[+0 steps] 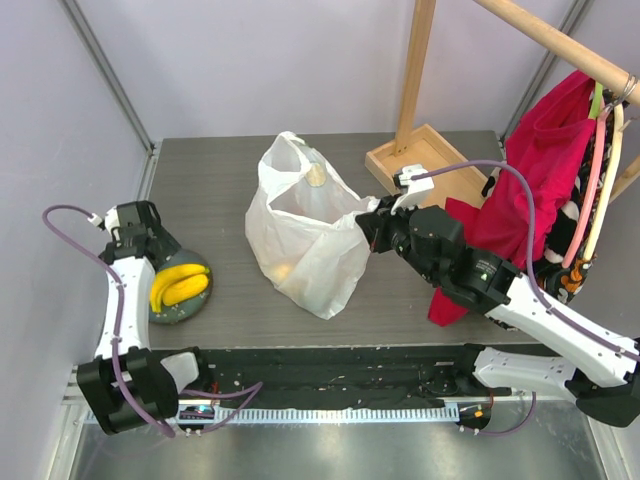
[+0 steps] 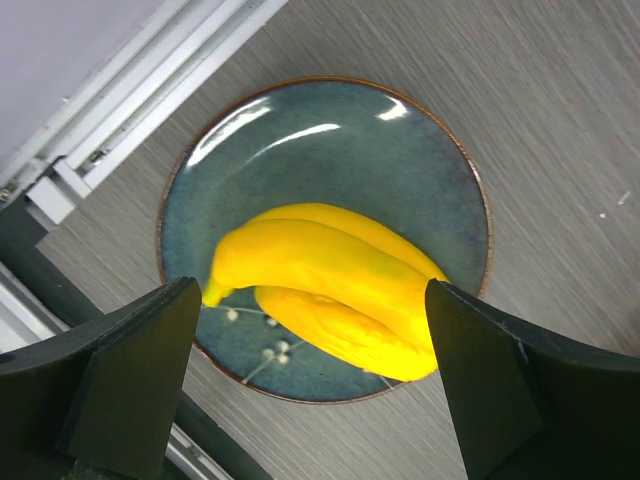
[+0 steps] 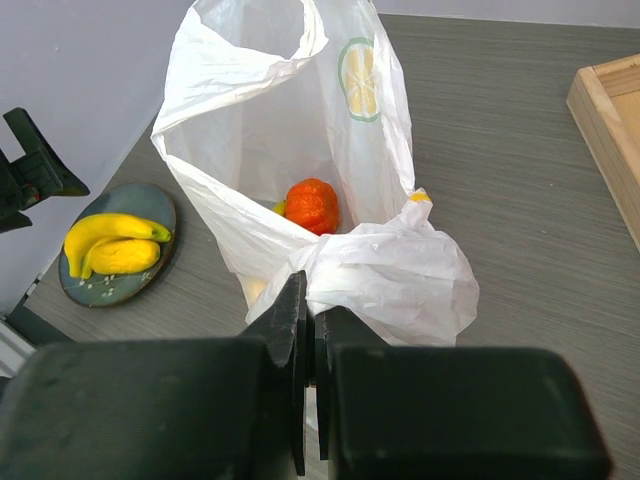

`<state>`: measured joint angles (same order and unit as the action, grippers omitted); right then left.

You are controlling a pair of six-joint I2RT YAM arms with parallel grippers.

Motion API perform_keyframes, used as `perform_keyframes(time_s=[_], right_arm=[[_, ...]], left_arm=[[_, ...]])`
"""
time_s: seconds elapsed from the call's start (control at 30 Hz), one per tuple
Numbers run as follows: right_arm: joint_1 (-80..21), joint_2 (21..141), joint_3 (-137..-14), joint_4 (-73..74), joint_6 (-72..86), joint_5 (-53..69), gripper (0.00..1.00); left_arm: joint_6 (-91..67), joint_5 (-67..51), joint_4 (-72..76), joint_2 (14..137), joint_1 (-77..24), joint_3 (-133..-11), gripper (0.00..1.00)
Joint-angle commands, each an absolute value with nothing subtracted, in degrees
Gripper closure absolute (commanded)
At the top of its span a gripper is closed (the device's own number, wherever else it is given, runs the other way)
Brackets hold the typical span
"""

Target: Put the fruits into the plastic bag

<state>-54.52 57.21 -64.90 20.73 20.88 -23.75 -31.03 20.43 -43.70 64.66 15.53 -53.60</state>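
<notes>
Banana bunch [image 2: 330, 280] on a plate [image 2: 330, 130], plastic bag [image 1: 300, 240] pinched at centre frame.
The left gripper [image 2: 315, 340] hangs spread wide above the bananas at the top view's lower left. The right gripper [image 3: 308, 330] is clenched on the bag's right rim, with an orange fruit [image 3: 313, 205] inside.

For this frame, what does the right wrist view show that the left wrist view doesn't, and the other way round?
Only the right wrist view: the plastic bag, its rim pinched in the shut right gripper, an orange fruit lying inside it, and a corner of the wooden tray. Only the left wrist view: a close look down between the left gripper's fingers, open and straddling the banana bunch from above. Both views: the banana bunch lying on the plate, on the grey table.
</notes>
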Motion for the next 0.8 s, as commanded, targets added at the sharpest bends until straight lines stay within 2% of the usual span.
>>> perform_keyframes(time_s=[0.0, 0.23, 0.5, 0.63, 0.73, 0.77], right_arm=[[-54.23, 55.55, -65.65, 18.02, 19.95, -23.20, 0.99], [-54.23, 55.99, -65.74, 17.93, 20.66, -22.59, 0.99], [-54.14, 56.16, -65.57, 18.02, 21.36, -21.88, 0.99], [-54.14, 55.99, -65.30, 17.93, 21.36, -22.32, 0.99], [-54.14, 56.25, -65.57, 17.84, 21.36, -22.15, 0.99], [-54.14, 56.08, -65.57, 17.75, 21.36, -21.89, 0.99]], left_arm=[[-26.55, 22.53, -38.94, 61.35, 16.00, -51.60, 0.00], [-18.20, 10.38, -34.55, 56.17, 16.00, -47.02, 0.00], [-10.72, 1.23, -41.30, 65.82, 16.00, -53.69, 0.02], [-20.89, -3.77, -43.61, 65.75, 16.08, -54.32, 0.02], [-32.37, -4.23, -37.65, 59.78, 16.00, -48.36, 0.00], [-34.87, -0.83, -36.05, 57.76, 15.91, -45.03, 0.00]])
